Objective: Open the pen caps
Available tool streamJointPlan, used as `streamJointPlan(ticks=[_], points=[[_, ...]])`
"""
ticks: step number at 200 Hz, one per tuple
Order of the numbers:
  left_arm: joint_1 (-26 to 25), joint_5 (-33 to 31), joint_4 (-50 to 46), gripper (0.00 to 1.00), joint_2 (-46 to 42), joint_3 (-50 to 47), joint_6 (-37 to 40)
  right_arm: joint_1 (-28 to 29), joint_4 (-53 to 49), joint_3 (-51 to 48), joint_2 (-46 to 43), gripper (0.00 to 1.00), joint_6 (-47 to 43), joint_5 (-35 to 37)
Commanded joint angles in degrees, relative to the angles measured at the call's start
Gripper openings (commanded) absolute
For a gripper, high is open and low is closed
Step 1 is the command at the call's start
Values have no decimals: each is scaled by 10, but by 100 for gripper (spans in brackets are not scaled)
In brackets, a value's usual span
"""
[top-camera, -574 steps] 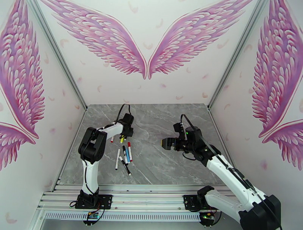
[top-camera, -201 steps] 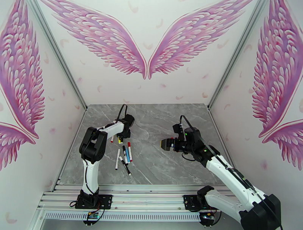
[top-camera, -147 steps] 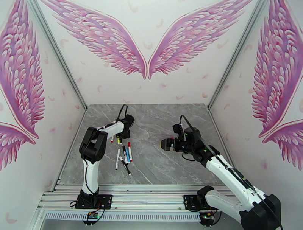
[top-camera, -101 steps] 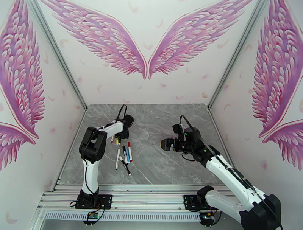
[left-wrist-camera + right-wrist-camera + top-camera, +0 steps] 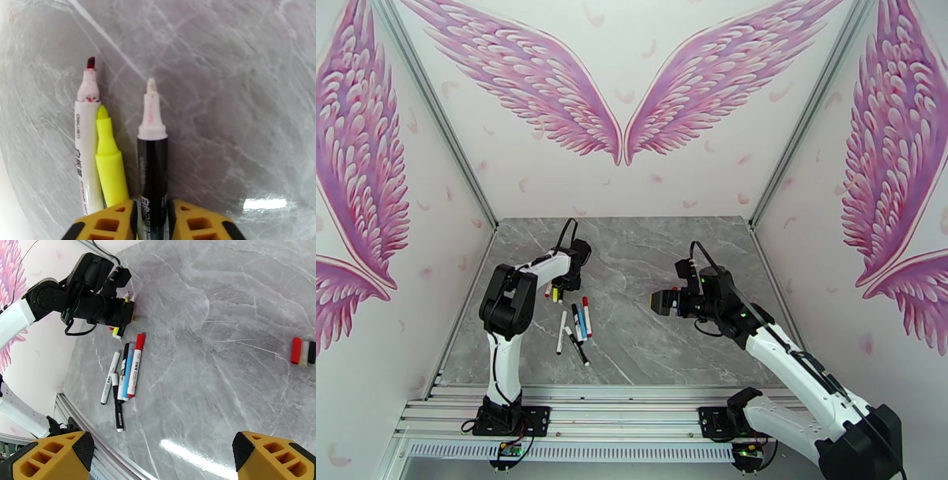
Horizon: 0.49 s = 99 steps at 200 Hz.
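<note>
Left claw (image 5: 152, 208) is nearly closed, jaws flanking the black marker (image 5: 153, 173) at its barrel; can't tell if they pinch it or just sit alongside. The marker lies flat on the table (image 5: 237, 98) with its white nib bare, just beside the yellow highlighter (image 5: 110, 165) and the white-barrelled red marker (image 5: 87, 150), both uncapped too. Reads as the set-down. To do it cleanly I should open wider, then lift straight up. The barrels are smooth round plastic on glossy marble-look stone, so any side drag rolls them. Right claw (image 5: 161, 445) is wide open and empty. The pen caps (image 5: 303, 351), red, pale and black stubby cylinders, lie side by side, well apart from the pens. The capped pens (image 5: 126, 370) sit in a loose cluster, the red-capped one (image 5: 139, 342) most exposed.
</note>
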Motion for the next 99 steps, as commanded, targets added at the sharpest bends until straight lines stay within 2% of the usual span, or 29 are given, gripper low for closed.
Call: streamJointPlan(ticks=[1,45,99], points=[[-13,33,-6,33,-32,-10,-9,9,11,-8,-2,99,8,8],[-30,64,-15,37,-105,-56,-42,20,1,-9,-3,99,3,9],[-51,90,-6,38,-243,-213,-100,37,-2,-15,-8,99,-1,8]])
